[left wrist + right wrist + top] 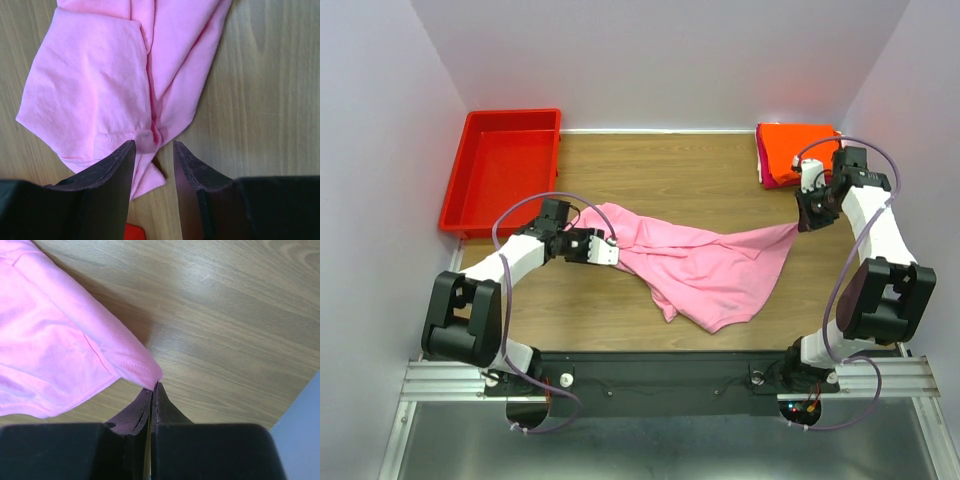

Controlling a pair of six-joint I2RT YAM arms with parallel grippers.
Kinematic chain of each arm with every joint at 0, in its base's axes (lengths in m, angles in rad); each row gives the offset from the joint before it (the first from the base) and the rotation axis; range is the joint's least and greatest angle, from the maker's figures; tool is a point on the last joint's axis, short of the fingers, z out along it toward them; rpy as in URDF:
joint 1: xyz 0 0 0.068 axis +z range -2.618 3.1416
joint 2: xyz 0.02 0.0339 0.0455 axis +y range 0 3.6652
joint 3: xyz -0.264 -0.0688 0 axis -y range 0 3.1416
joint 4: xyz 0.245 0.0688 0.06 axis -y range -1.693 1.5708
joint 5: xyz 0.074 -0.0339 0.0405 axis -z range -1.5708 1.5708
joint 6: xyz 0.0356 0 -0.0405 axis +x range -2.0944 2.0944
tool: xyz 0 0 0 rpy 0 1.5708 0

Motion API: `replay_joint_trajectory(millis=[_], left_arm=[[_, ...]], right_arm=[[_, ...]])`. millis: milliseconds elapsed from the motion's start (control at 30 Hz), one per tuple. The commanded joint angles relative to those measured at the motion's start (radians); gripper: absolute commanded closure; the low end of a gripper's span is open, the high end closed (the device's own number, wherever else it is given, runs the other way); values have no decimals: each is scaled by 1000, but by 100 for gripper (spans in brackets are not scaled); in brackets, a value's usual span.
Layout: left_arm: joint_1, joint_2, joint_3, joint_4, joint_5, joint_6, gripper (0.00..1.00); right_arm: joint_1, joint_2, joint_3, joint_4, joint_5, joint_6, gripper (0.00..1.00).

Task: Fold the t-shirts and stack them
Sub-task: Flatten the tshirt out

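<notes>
The wooden table (720, 170) holds a pink shirt (710, 265), crumpled in the middle, and a folded stack (790, 150) at the far right corner. The step seems to be spreading the shirt flat. The right gripper (151, 390) pinches one corner. The left gripper (154, 150) is spread around a sleeve edge; next it should close there.

light pink t-shirt (705, 265): crumpled, mid-table | orange t-shirt (794, 147): folded, far right
</notes>
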Motion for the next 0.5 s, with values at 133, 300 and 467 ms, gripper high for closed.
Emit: replay_joint_trajectory(millis=[133,300,467], left_arm=[[-10,95,91,59,-27,-26,53],[-10,144,117,57,-53,-30,53],[-10,182,143,57,-67,-32,53]], right_arm=[[5,-59,-13,12,4,5,99],[3,-57,-8,12,12,0,99],[3,-46,4,12,14,-1,100]])
